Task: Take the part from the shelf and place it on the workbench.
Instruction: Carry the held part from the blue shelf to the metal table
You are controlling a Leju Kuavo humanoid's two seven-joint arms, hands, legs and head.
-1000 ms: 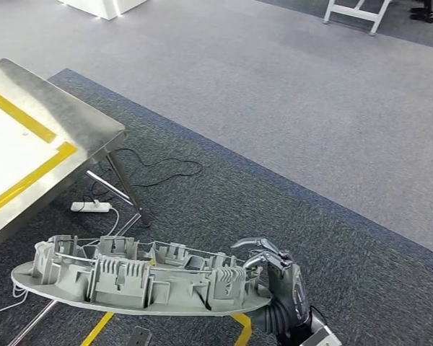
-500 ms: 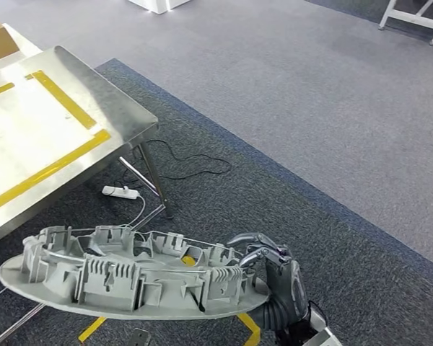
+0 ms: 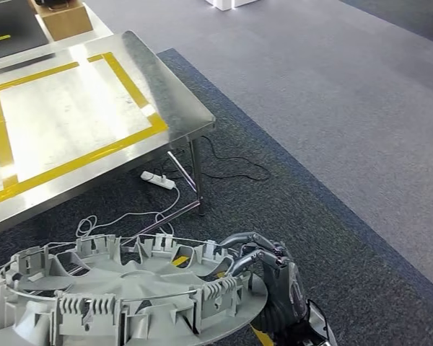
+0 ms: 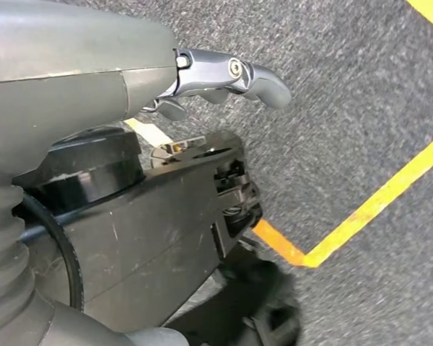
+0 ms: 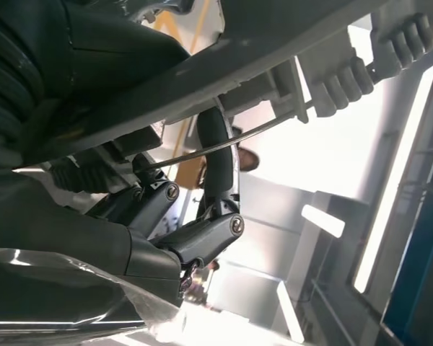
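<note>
The part [image 3: 122, 303] is a round grey plastic moulding with many ribs and clips. It is carried low across the head view, and its left side runs off the picture. My right hand [image 3: 277, 281] grips its right side, fingers curled over the rim. In the right wrist view those fingers [image 5: 203, 238] hook around a rib of the part [image 5: 334, 72]. The steel workbench [image 3: 170, 101], marked with a yellow tape rectangle, stands ahead at the upper left. My left hand [image 4: 225, 72] hangs over the carpet with a finger stretched out and nothing in it.
A white power strip [image 3: 159, 180] and loose cables lie on the dark carpet under the bench's corner leg [image 3: 197, 176]. A cardboard box [image 3: 62, 18] sits at the bench's far side. Yellow floor tape [image 4: 366, 205] runs under me. Grey carpet spreads to the right.
The whole view has swung left, so the workbench now fills the upper left and sits closer. The part stays in my right hand and shows more of its ribbed top.
</note>
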